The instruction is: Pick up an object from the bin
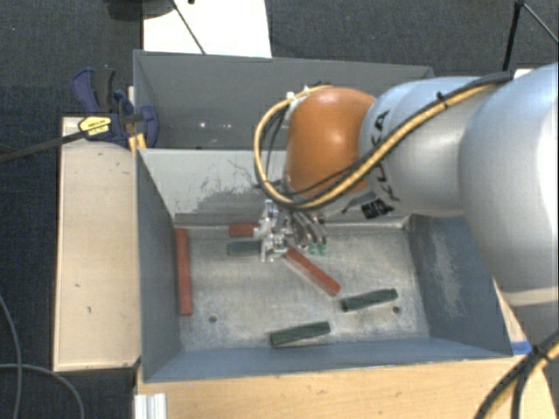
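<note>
The red stick (314, 275) lies flat and slanted near the middle of the bin (288, 103) floor. Its upper end runs in under the tool (281, 238), which stands low over that end, toward the back wall. I cannot tell whether the tool is apart, together or clamped on anything, as the orange cover (325, 142) above it hides too much.

Just left of the tool lie a green stick (243, 249) and, behind that, a red stub (242, 230), both near enough to get caught. A red bar (183, 273) lies along the left wall. A right green stick (369, 300) and a front green stick (300, 333) lie well clear.

To grip well, I judge the tool should turn square to the red stick's slant and straddle its narrow width. It should settle to the floor clear of the green stick, then lift straight up. A hold nearer the middle would keep the low end from sagging or dragging.
</note>
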`<action>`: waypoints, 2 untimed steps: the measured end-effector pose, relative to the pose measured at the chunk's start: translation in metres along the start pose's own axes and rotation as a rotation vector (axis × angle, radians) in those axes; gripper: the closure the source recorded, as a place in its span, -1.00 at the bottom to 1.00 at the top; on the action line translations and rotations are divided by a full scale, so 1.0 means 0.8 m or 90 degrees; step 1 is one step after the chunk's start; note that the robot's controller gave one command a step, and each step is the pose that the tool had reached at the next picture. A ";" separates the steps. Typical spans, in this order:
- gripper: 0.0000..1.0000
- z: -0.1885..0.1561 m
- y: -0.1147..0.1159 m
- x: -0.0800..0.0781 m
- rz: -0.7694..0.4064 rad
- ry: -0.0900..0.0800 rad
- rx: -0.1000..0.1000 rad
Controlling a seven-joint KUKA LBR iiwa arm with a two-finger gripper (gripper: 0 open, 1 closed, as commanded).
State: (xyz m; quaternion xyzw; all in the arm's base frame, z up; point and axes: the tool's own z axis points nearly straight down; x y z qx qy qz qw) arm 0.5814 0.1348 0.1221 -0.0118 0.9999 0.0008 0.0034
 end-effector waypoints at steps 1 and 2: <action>1.00 -0.192 0.017 0.025 -0.061 0.001 0.000; 1.00 -0.191 0.016 0.026 -0.061 0.002 0.000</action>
